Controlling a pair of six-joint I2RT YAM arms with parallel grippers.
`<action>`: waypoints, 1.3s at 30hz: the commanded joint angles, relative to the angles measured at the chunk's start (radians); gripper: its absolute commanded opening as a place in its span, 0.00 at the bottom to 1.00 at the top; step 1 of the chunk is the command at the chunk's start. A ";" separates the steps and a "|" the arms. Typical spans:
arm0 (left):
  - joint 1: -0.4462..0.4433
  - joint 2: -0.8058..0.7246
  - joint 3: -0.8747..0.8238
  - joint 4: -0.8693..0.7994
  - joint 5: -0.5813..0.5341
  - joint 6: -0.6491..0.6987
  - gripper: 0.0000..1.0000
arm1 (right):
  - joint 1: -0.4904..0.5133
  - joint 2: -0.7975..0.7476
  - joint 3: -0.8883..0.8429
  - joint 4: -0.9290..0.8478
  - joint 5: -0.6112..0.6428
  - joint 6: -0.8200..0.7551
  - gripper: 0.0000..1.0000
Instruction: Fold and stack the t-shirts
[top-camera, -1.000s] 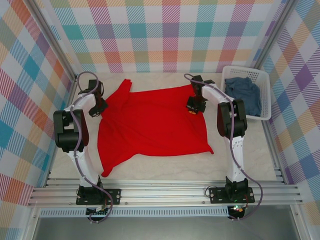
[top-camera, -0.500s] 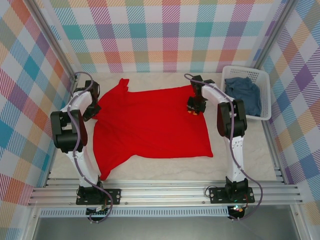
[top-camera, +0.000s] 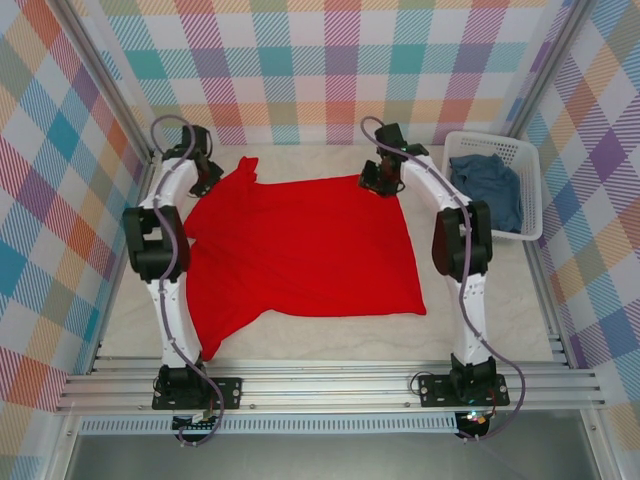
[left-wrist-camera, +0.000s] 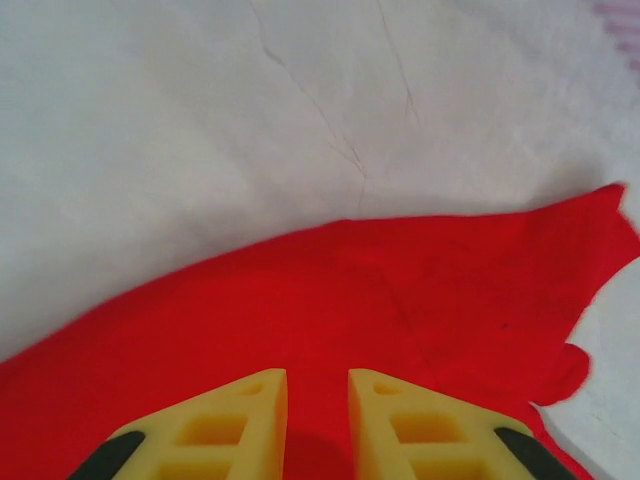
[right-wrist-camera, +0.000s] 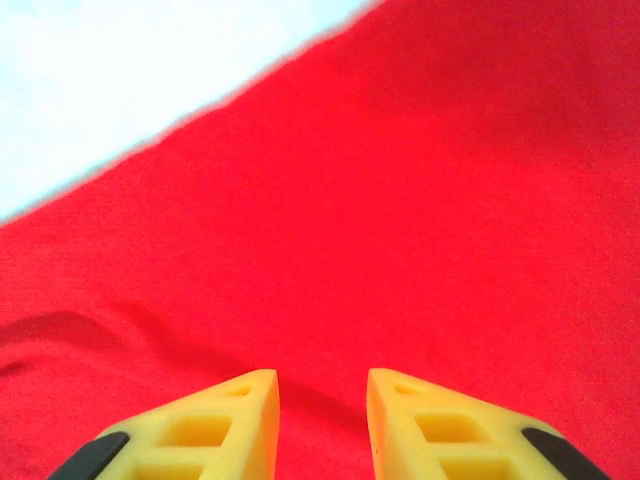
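**Red shirt spread flat; both claws let go at the far edge**

The desk (top-camera: 480, 310) carries the red t-shirt (top-camera: 300, 250), which lies open across its middle with the plain side up, so I cannot see a print. A second ago its left side was bunched against the left arm. Now that side is drawn out toward the far left corner, one sleeve (top-camera: 243, 172) points at the back wall, and the far hem runs nearly straight between the two arms. The white basket (top-camera: 490, 140) stands at the far right, apart from the red cloth. The blue-grey t-shirt (top-camera: 487, 185) lies crumpled inside it, untouched.

Both arms have moved from the shirt's flanks to its far edge. The left claw (top-camera: 207, 178) sits just beside the far sleeve. In its wrist view the left claw (left-wrist-camera: 317, 375) has its jaws a narrow gap apart over flat red cloth, with no fold pinched between them. The right claw (top-camera: 378, 178) is at the far right corner of the shirt. The right claw (right-wrist-camera: 322, 375) is likewise slightly parted in its own view, and the cloth beneath it is smooth and free.

I read this as the end of the spreading pull. The red shirt appears laid out for a first fold, and no fold is made yet. The blue-grey shirt is yet to be taken out, so most of the task remains.
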 joint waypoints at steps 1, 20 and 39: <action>0.009 0.054 0.003 -0.098 0.033 0.002 0.19 | 0.007 0.150 0.133 -0.058 -0.072 0.003 0.29; -0.013 0.067 0.039 -0.078 0.113 0.016 0.26 | -0.081 -0.007 -0.159 -0.366 0.268 0.227 0.18; 0.112 -0.125 -0.410 -0.065 -0.054 -0.138 0.13 | 0.078 -0.110 -0.219 -0.181 0.277 0.122 0.23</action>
